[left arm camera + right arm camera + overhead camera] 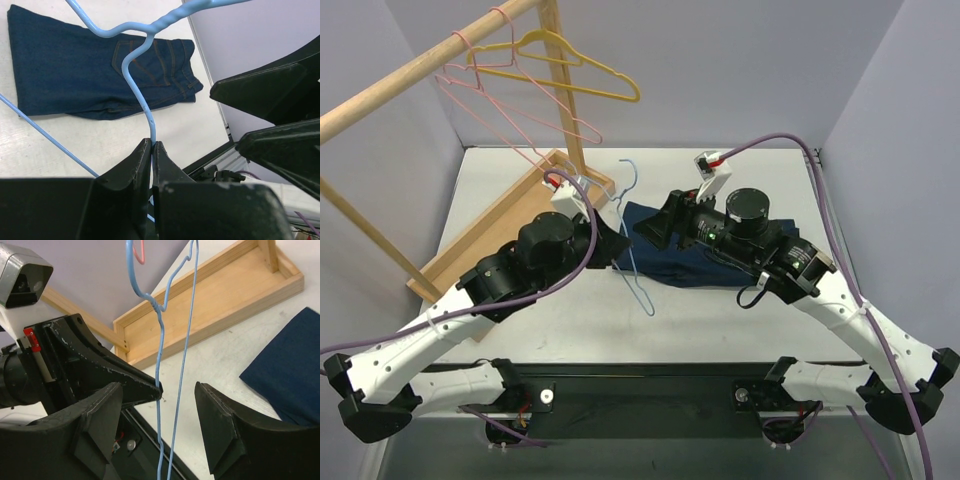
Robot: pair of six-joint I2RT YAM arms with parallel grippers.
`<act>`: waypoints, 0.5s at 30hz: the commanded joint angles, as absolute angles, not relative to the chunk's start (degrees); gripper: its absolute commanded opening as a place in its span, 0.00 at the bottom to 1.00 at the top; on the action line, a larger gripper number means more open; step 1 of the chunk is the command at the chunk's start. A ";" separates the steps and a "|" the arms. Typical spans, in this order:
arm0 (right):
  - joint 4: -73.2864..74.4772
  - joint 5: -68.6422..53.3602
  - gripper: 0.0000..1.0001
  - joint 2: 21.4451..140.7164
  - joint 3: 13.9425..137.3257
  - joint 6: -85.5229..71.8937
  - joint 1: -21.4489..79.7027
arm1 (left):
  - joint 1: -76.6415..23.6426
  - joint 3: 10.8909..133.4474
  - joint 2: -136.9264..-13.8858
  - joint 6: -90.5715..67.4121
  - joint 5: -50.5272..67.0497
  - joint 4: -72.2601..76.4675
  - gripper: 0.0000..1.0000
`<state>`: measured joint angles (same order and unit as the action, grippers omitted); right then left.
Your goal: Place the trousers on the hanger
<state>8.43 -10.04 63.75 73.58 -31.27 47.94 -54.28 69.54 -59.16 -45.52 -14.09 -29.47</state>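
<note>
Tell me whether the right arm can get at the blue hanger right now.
Probably yes: the right gripper stands open with wires of the hanger just ahead of its fingers, nothing blocking. The left gripper is shut on the hanger lower down.

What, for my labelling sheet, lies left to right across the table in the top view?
Wooden base → left gripper → hanger → trousers. Omitted: right gripper, which overlaps the hanger and trousers.
</note>
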 commanded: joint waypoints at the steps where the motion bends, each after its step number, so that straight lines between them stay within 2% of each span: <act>1: 3.96 -3.09 0.61 65.74 76.99 -27.69 48.96 | -54.40 73.21 -61.43 -46.41 -13.01 -23.39 0.00; 15: -3.51 3.78 0.64 70.92 75.93 -23.03 48.43 | -54.40 73.83 -64.69 -46.85 -9.05 -19.87 0.00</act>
<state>2.26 0.08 69.36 75.05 -25.36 48.47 -54.28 71.50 -64.84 -46.24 -10.63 -25.52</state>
